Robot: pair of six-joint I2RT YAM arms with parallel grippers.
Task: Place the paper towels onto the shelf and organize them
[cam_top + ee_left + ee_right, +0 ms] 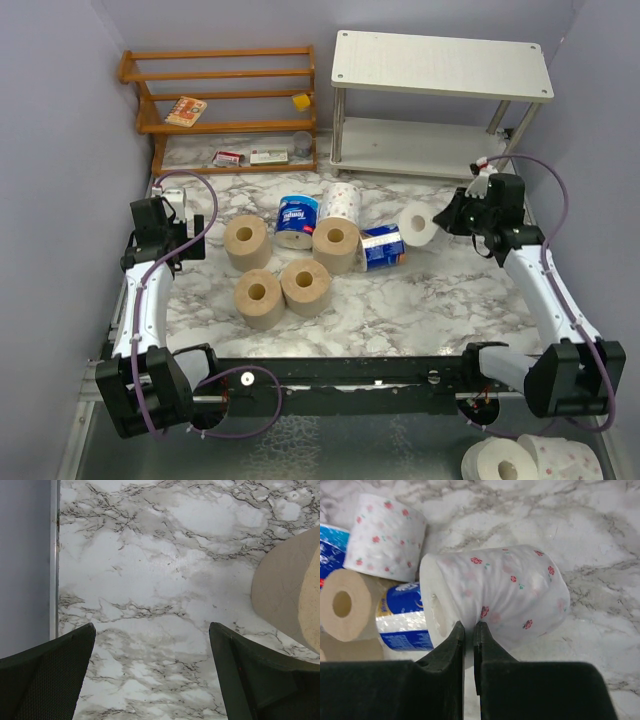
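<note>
My right gripper (469, 626) is shut, pinching the outer paper of a white dotted toilet paper roll (510, 595) that hangs on its side by the table's right (418, 223). The roll is lifted off the marble. Beside it lie a blue-and-white roll (382, 247) and a second dotted roll (342, 201). Another blue roll (297, 220) and several tan rolls (306, 286) stand mid-table. The white two-tier shelf (443, 62) at the back right holds no rolls. My left gripper (152, 630) hangs open over bare marble, with a tan roll (290, 595) to its right.
An orange-brown wooden rack (225, 105) with small items stands at the back left. The purple wall (25, 565) runs close along the left gripper's left side. Two more rolls (525, 460) lie below the table's front right corner.
</note>
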